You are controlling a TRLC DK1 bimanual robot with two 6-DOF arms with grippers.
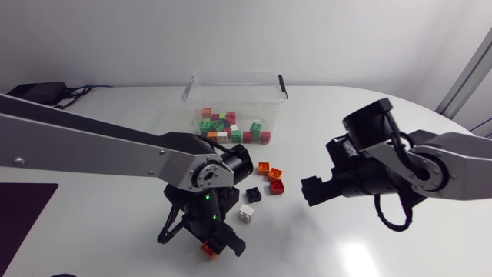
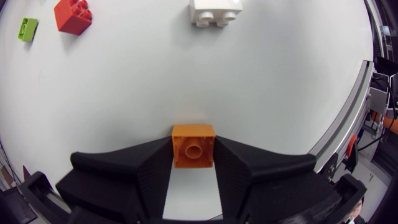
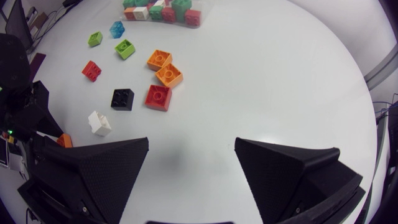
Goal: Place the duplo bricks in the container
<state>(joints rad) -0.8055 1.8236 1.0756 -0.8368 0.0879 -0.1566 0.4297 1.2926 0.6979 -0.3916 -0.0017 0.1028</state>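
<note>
Inside the left pincer (image 2: 193, 152), its wrist view shows an orange brick (image 2: 193, 146) pinched; right pincer (image 3: 191, 142) spread

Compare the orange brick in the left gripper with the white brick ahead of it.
The orange brick is clamped in the left gripper; the white brick lies free on the table. The orange brick shows a square face with one round ring, the white brick two studs. Both are duplo bricks outside the container.

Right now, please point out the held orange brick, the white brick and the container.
orange brick (image 2: 194, 148), left wrist view, its round centre.
white brick (image 1: 247, 213), head view, its top.
container (image 1: 231, 74), head view, its far rim.
</note>
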